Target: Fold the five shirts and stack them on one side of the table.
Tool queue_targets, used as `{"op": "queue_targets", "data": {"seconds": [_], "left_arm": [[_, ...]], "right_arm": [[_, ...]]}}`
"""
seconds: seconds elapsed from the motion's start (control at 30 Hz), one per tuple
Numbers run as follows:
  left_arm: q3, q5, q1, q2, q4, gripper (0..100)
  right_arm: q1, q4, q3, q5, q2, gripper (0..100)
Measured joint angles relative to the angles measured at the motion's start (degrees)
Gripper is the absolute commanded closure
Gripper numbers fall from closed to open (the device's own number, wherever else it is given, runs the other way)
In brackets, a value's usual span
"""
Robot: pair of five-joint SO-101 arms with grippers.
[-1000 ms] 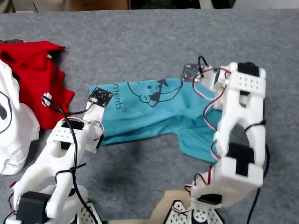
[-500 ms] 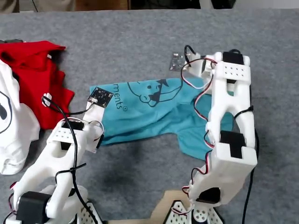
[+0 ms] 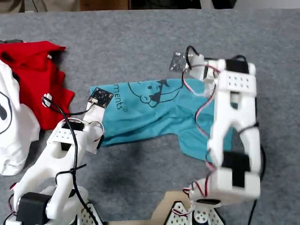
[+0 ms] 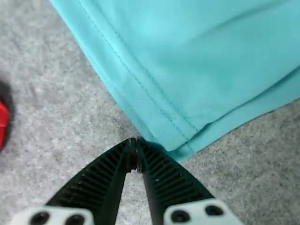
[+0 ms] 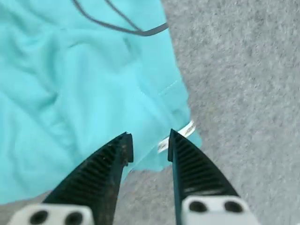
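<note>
With the left claw [image 4: 135, 146] closed at its hem, the teal shirt [image 3: 154, 112] may be bunched if missed by the slightly parted right claw [image 5: 150, 137].

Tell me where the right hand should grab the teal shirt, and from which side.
Grip the teal shirt at the corner by its white tag, where the edge lies flat with bare table beside it. Come down from above with the open right hand straddling that edge, so that closing probably pinches the cloth.
</note>
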Motion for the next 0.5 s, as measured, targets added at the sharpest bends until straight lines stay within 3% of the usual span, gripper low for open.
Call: {"op": "queue_targets", "data": {"seconds": [0.3,0.5], "left_arm": [[0.0,0.0,0.0,0.0,0.0,98],[0.0,0.0,0.0,0.0,0.0,98]], "right_arm": [[-0.5,4.0,33.0,4.0,-27.0,87.1],[-0.5,5.1,48.7,4.0,-36.2,87.1]]}}
